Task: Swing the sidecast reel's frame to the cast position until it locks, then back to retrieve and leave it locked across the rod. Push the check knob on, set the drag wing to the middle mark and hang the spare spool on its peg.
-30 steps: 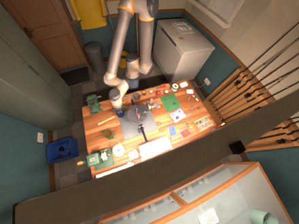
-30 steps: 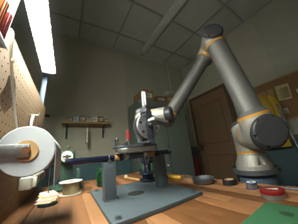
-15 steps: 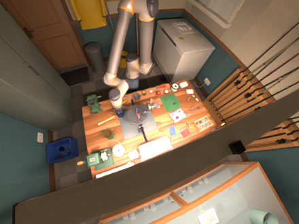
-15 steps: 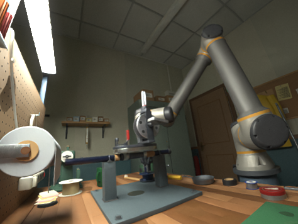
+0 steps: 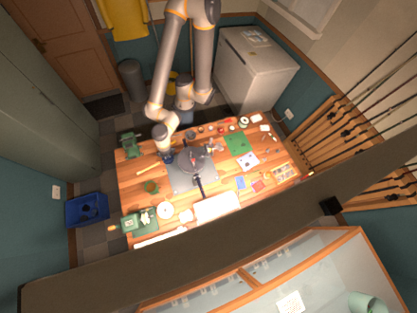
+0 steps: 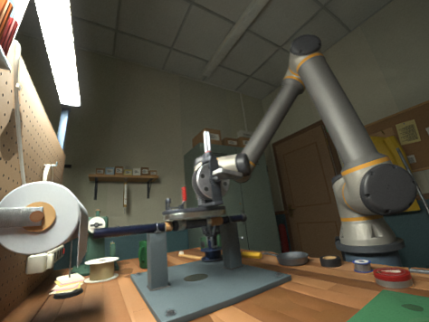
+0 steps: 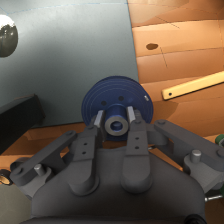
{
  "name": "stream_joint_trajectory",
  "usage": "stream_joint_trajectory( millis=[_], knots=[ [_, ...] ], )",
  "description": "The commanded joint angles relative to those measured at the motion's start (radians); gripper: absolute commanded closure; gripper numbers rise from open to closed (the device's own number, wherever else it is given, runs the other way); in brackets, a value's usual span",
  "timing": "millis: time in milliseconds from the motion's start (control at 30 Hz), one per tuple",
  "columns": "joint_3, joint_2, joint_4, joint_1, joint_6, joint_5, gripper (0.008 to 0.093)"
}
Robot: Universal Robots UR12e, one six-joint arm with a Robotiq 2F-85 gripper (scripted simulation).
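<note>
The blue spare spool (image 7: 117,108) has its hub clamped in my gripper (image 7: 116,120), at the corner of the grey base plate (image 7: 65,60) where it meets the wooden bench. The spool's flange faces the bench below. In the second side camera the spool (image 6: 211,253) sits low behind the reel stand, under my gripper (image 6: 209,235). The sidecast reel (image 5: 191,160) sits on top of the stand, on the dark rod (image 6: 131,229). Its frame lies flat, with a red knob (image 6: 183,194) standing up from it. From above, my gripper (image 5: 168,155) is at the reel's left.
A pegboard wall (image 6: 31,149) stands at the bench's back with a white roll (image 6: 40,224). A yellow wooden stick (image 7: 192,85) lies right of the spool. A green vise (image 5: 130,143), a green mat (image 5: 238,142), tape rolls (image 6: 391,276) and small parts crowd the bench.
</note>
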Motion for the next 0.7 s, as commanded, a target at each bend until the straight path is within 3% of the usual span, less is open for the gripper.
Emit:
stream_joint_trajectory(
  millis=[0, 300, 667],
  knots=[
    [-0.001, -0.001, 0.0, 0.0, 0.0, 0.0, 0.0934],
    [-0.001, -0.001, 0.0, 0.0, 0.0, 0.0, 0.0924],
    [-0.001, 0.0, 0.0, 0.0, 0.0, 0.0, 0.0704]
  ],
)
